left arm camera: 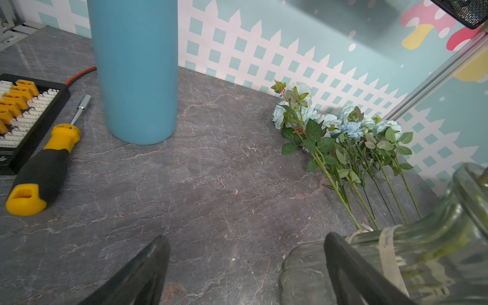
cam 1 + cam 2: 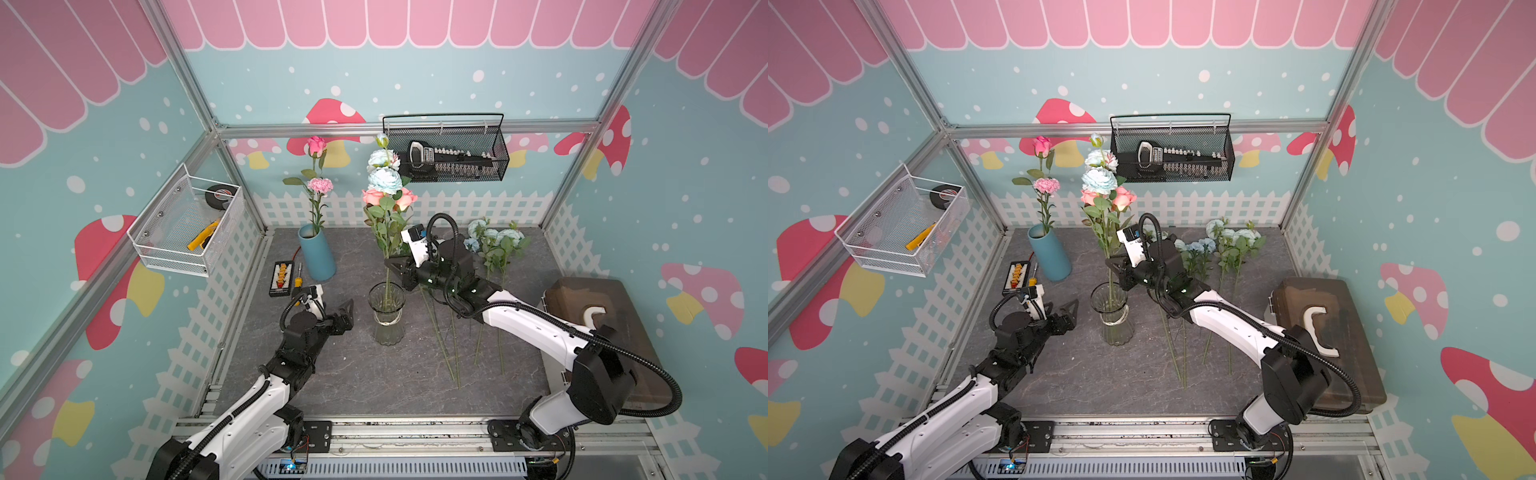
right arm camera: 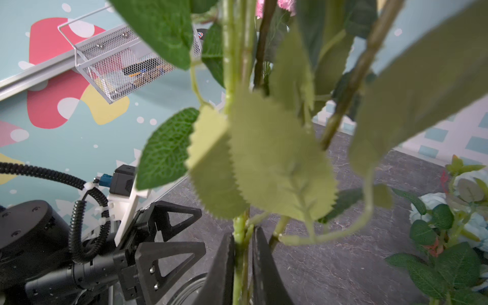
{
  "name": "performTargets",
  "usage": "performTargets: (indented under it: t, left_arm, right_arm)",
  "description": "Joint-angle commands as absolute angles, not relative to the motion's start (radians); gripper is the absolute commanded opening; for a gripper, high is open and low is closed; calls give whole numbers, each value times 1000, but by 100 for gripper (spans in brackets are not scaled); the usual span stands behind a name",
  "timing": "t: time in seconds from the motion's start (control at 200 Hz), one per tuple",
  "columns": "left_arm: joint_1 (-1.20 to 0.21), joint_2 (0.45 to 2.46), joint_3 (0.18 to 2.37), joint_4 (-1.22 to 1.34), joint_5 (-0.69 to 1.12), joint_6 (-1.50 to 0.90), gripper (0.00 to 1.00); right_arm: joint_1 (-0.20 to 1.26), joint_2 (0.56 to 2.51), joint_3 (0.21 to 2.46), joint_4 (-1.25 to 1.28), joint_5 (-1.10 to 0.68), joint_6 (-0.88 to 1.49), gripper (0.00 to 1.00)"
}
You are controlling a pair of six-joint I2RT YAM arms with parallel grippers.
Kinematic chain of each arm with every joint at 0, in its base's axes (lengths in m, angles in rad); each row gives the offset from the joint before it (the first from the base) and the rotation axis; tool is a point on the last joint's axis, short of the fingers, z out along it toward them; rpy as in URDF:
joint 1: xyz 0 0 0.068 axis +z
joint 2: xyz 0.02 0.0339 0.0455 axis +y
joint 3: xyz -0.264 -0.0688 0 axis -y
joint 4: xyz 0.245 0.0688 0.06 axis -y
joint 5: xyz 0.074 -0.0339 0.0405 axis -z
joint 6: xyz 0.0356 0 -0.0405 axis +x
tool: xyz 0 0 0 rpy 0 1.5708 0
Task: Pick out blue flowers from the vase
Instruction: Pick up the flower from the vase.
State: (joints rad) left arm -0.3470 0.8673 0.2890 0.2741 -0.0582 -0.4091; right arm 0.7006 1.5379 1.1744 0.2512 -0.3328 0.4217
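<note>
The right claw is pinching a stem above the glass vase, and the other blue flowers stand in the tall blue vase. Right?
Not quite. The other blue flowers lie on the table, as both top views show, not in the tall blue vase. The right gripper does pinch a stem above the glass vase.

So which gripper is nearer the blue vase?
Left. The left gripper hangs open beside the glass vase, on the side toward the blue vase. The right gripper is shut on a stem above the glass vase, farther from the blue vase.
</note>
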Motion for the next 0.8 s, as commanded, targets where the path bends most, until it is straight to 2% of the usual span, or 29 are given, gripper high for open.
performTargets:
  t: [0.0, 0.175, 0.435, 0.795]
  left_arm:
    - [-339, 851, 298, 291, -50, -416, 92]
    - [-339, 851, 298, 291, -50, -416, 92]
    - [-339, 848, 296, 293, -51, -417, 92]
    - [-339, 845, 295, 293, -51, -417, 92]
  right_arm:
    - [713, 1549, 1206, 249, -335, 414, 7]
    - [728, 1524, 1206, 249, -357, 401, 2]
    - [757, 1453, 1192, 256, -397, 382, 2]
    - [792, 1347, 1139, 257, -361, 335, 1]
